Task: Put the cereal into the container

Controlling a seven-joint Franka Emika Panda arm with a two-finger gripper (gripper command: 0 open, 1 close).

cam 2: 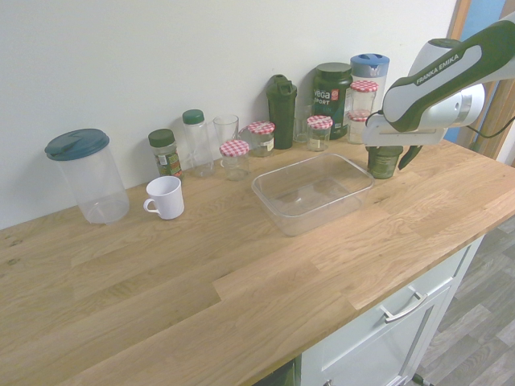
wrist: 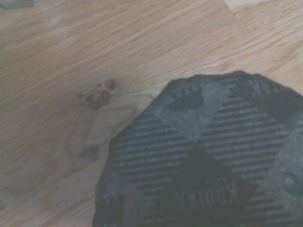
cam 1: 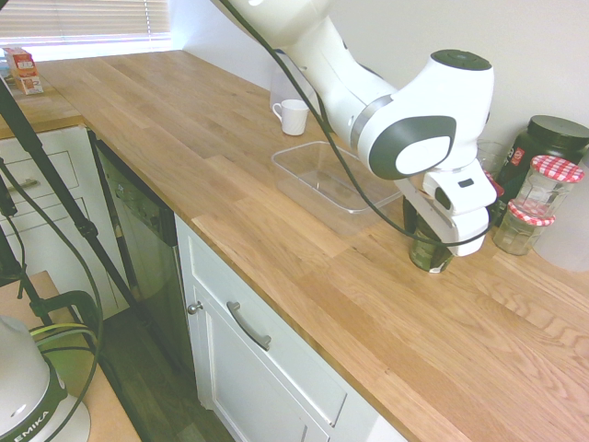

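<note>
The cereal [cam 2: 384, 163] is a squat cup with a dark lid and olive-green sides. It stands on the wooden counter just right of the container [cam 2: 278, 215], a shallow clear plastic tub with nothing in it. My gripper [cam 2: 387, 159] has come down over the cup and is open, one finger on each side. From the other side, the cereal [cam 1: 429, 258] shows beneath the white hand of the gripper [cam 1: 432, 245], with the container [cam 1: 287, 167] close by. The lower right of the wrist view is filled by the cup's dark faceted lid [wrist: 203, 156], seen from close above.
Behind the cup along the wall stand red-checkered-lid jars [cam 2: 319, 129], a black tub [cam 2: 331, 95] and a dark shaker [cam 2: 282, 100]. A white mug [cam 2: 165, 197] and a tall clear canister [cam 2: 87, 178] stand to the left. The counter's front edge [cam 1: 276, 304] drops to drawers.
</note>
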